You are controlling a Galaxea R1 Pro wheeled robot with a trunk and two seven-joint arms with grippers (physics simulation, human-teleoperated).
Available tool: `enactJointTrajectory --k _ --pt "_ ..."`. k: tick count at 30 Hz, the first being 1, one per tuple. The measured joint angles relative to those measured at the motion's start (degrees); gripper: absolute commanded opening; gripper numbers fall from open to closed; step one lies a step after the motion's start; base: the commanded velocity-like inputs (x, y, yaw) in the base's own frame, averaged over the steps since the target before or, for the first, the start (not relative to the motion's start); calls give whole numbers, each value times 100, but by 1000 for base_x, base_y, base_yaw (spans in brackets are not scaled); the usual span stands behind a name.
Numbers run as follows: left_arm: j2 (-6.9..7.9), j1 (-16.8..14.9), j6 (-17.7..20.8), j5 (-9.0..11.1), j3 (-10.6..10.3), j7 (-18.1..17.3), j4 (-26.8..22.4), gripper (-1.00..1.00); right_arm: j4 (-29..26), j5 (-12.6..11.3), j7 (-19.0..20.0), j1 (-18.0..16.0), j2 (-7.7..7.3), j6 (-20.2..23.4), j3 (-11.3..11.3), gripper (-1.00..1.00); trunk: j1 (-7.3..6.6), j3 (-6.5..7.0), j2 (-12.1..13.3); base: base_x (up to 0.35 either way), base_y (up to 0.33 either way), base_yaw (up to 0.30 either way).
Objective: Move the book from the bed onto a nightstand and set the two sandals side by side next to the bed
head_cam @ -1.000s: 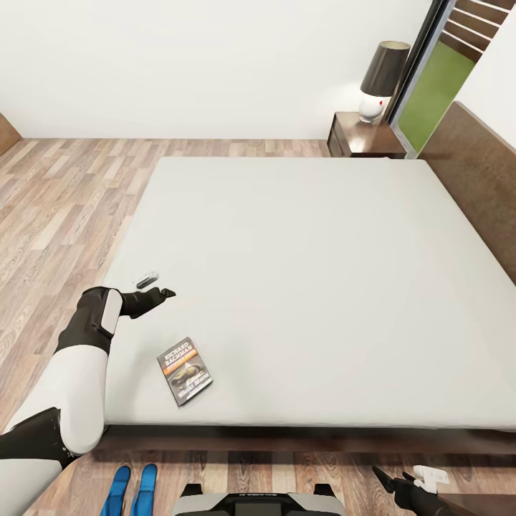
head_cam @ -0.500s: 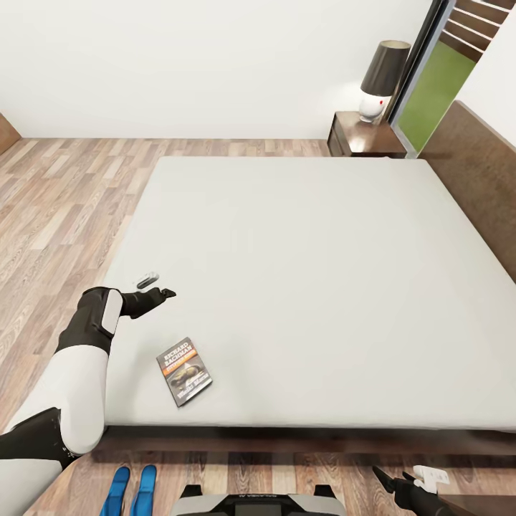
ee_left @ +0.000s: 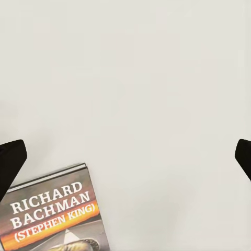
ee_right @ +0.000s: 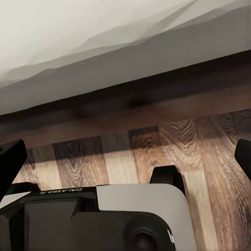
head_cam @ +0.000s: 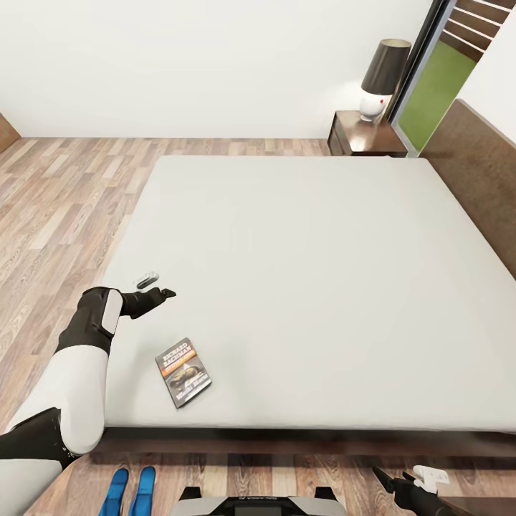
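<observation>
Book (head_cam: pixel 183 372) lies flat on the grey mattress of the bed (head_cam: pixel 301 272), near the foot-side edge closest to the robot, cover up and turned at an angle. The left tool (head_cam: pixel 159 293) hovers over the mattress just beyond the book; in the left wrist view its fingertips (ee_left: pixel 10 162) stand wide apart, with the book's title corner between them toward one side. The right tool (head_cam: pixel 390 479) hangs low beside the bed over the floor, and its fingertips stand wide apart.

Procedure, as judged:
1. Draw the left tool back until the book is centred between the fingers.
2. Align the fingers across the book's narrow width, since the thin cover offers little edge.
3. Lower until the pads bracket the edges, then close.
4. Carry to the nightstand (head_cam: pixel 362 136), clearing the lamp (head_cam: pixel 382 79).

The two sandals (head_cam: pixel 129 491) already lie side by side on the floor at the bed's foot.
</observation>
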Motion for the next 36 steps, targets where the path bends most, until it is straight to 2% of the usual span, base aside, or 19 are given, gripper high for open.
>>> enactJointTrajectory --k 10,28,36 --pt "0 0 0 0 0 0 0 100 0 0 0 0 0 0 -1 100 0 0 0 0 0 0" --pt "0 1 0 -1 0 0 0 100 0 0 0 0 0 0 1 100 395 -327 -721 0 0 0" --pt "0 3 0 -1 0 0 0 100 0 0 0 0 -2 0 0 100 396 -388 -723 0 0 0"
